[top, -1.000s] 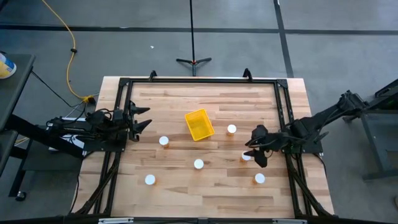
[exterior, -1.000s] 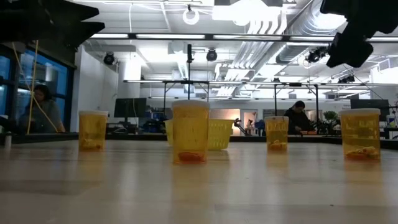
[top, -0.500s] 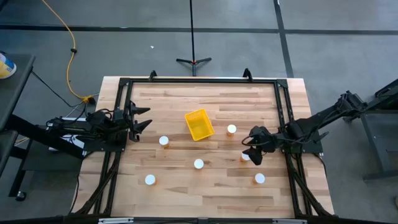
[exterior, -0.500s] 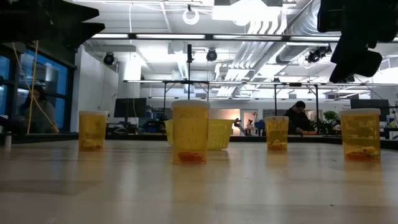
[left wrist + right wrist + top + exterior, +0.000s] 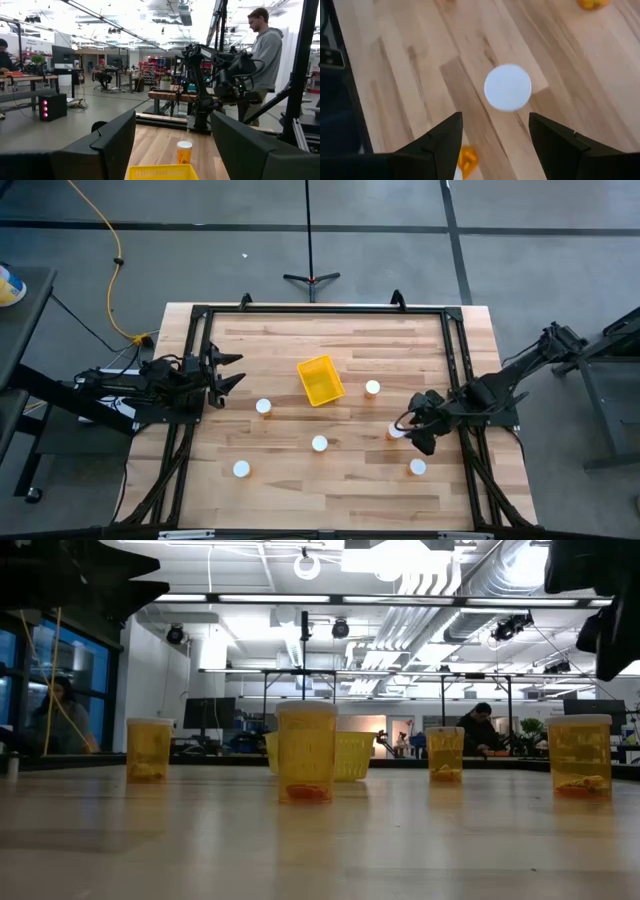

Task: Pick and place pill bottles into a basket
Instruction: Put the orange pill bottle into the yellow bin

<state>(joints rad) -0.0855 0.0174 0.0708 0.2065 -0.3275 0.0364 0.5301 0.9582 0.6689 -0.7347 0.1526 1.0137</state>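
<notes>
Several pill bottles with white caps stand on their bases on the wooden table: (image 5: 263, 406), (image 5: 372, 388), (image 5: 319, 443), (image 5: 241, 469), (image 5: 417, 467), and one (image 5: 396, 431) half hidden under my right gripper (image 5: 416, 436). The yellow basket (image 5: 320, 380) sits mid-table. My right gripper (image 5: 495, 125) hangs open above the table, pointing steeply down, with a white cap (image 5: 508, 86) ahead of its fingers and nothing between them. My left gripper (image 5: 234, 370) waits open at the table's left edge, facing the basket (image 5: 155, 172).
A black frame (image 5: 456, 350) runs round the table, and its rail (image 5: 335, 90) lies close beside my right gripper. Bare wood lies along the near edge. People show in the room beyond the table, one (image 5: 266, 45) behind the right arm.
My right gripper has swung a little toward the table's near edge, sinking slightly and rolling about its own line. It has stayed open. The bottles, the basket and my left gripper have kept their places.
</notes>
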